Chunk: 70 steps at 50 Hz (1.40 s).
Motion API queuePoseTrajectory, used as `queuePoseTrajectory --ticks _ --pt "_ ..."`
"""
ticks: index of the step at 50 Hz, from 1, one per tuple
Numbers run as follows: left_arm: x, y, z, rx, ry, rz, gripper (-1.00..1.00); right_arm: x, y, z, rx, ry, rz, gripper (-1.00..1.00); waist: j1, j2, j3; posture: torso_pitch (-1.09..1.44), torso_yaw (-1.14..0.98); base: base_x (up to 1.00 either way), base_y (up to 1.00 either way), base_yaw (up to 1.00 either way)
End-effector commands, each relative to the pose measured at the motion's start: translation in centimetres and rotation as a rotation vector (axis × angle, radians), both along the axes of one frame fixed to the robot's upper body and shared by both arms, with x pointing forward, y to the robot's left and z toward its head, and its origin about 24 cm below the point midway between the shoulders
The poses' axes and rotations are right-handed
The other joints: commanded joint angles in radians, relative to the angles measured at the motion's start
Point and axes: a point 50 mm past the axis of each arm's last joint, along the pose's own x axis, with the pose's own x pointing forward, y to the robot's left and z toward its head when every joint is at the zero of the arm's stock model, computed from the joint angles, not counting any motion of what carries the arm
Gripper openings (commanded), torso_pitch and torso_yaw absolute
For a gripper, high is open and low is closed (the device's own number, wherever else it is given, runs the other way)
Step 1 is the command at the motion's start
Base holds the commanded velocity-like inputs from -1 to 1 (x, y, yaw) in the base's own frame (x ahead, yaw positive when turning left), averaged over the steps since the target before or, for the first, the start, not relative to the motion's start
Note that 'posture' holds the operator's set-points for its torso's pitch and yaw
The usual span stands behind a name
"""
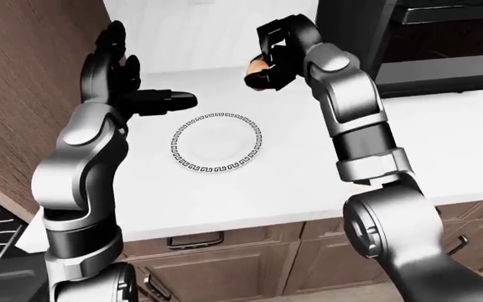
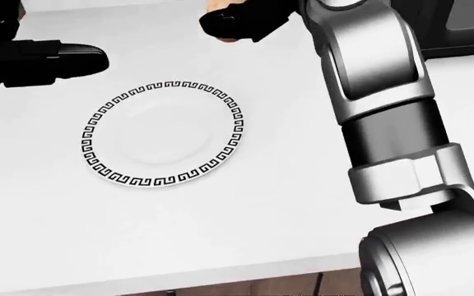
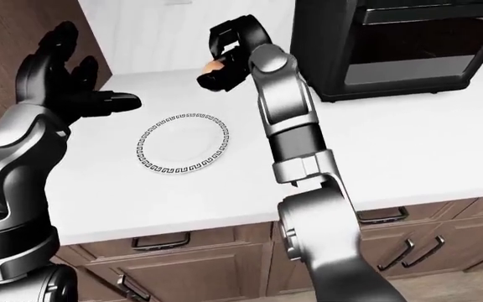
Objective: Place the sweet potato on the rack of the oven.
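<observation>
My right hand (image 1: 273,58) is raised above the white counter with its fingers shut on the orange sweet potato (image 1: 260,63), only a sliver of which shows between the black fingers. It hangs up and to the right of the empty plate (image 1: 216,141) with the black key-pattern rim. The black countertop oven (image 3: 384,44) stands at the right, its door open and its dark cavity (image 3: 413,39) showing; the rack is hard to make out. My left hand (image 1: 128,94) is held open at the left, above the counter beside the plate.
A white wall runs behind the counter (image 1: 443,151). A brown wood panel (image 1: 23,75) rises at the left. Wooden drawers with dark handles (image 3: 162,242) sit under the counter's edge.
</observation>
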Motion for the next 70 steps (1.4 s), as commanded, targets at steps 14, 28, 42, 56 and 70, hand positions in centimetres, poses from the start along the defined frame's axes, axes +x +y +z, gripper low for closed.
queuePoseTrajectory --ticks 14,28,42,56,70 --pt "-0.3 0.0 1.6 0.006 -0.088 -0.002 1.00 -0.6 0.4 2.8 0.025 -0.122 0.020 -1.00 -0.008 0.045 -0.022 0.00 0.00 -0.11 0.00 0.00" --pt "-0.4 0.0 1.6 0.007 -0.087 -0.003 1.00 -0.6 0.4 2.5 0.033 -0.121 0.025 -1.00 0.020 0.002 -0.011 0.00 0.00 -0.03 -0.10 0.00" --pt "-0.4 0.0 1.6 0.005 -0.086 -0.001 1.00 -0.6 0.5 2.7 0.029 -0.119 0.026 -1.00 0.020 -0.033 -0.011 0.00 0.00 0.00 -0.47 0.00" --pt "-0.5 0.0 1.7 0.007 -0.087 -0.002 1.00 -0.5 0.7 2.1 0.033 -0.121 0.023 -1.00 0.009 -0.052 0.022 0.00 0.00 0.00 -0.16 0.00" --pt "-0.6 0.0 1.8 0.005 -0.088 -0.003 1.00 -0.6 0.6 2.5 0.032 -0.136 0.022 -1.00 0.006 0.029 -0.018 0.00 0.00 -0.03 0.00 0.47"
